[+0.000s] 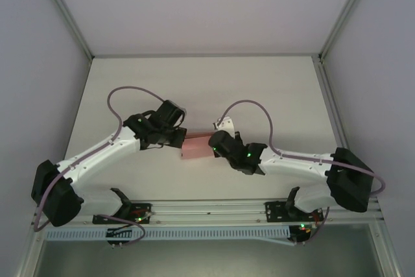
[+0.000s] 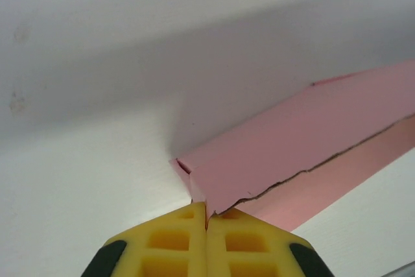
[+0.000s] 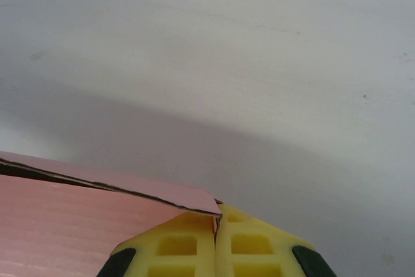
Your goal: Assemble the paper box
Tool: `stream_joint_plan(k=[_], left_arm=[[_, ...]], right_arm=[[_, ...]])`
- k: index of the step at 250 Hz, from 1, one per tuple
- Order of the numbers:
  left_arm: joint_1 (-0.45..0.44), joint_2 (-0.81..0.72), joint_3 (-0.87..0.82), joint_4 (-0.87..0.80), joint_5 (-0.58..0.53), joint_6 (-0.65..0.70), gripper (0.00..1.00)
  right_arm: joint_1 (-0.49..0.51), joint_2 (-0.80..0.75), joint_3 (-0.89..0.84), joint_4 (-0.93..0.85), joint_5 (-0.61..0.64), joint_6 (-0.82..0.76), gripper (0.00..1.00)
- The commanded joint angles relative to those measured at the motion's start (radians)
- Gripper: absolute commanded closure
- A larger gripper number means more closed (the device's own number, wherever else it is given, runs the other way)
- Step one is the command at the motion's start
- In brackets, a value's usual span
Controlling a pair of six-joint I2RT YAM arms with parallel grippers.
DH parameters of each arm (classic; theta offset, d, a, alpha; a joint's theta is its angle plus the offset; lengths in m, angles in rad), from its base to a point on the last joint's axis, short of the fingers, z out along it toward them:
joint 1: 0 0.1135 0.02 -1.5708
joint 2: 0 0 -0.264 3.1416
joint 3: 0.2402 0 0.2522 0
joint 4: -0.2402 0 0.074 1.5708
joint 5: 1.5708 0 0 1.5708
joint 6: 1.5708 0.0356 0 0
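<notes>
Pink paper box (image 1: 196,148) sits mid-frame in the top view, long axis left-right, and I hold both ends: left fingers (image 2: 200,238) clamped on one corner, card running to upper right; right fingers (image 3: 211,244) clamped on the other end's corner, card to lower left.

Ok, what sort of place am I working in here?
Probably a lab robot cell: a white table enclosed by plain white panels on aluminium framing, with a pink paper box as the workpiece.
</notes>
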Motion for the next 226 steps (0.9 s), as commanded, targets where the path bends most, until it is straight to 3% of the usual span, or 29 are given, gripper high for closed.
stream_joint_plan(k=[1,68,157,193,226], left_arm=[[0.016,-0.025,-0.015,0.032,0.085,-0.154,1.0],[0.083,-0.027,-0.035,0.071,0.225,-0.23,1.0],[0.14,-0.065,-0.088,0.112,0.288,-0.276,1.0],[0.132,-0.055,-0.096,0.067,0.211,-0.193,1.0],[0.087,-0.08,-0.182,0.123,0.173,-0.146,1.0]], right_arm=[[0.066,0.067,0.0,-0.224,0.169,0.123,1.0],[0.122,0.205,0.097,-0.34,0.253,0.174,1.0],[0.123,0.148,0.028,-0.209,0.193,0.137,1.0],[0.123,0.144,0.021,-0.205,0.2,0.135,1.0],[0.123,0.132,-0.003,-0.154,0.206,0.12,1.0]])
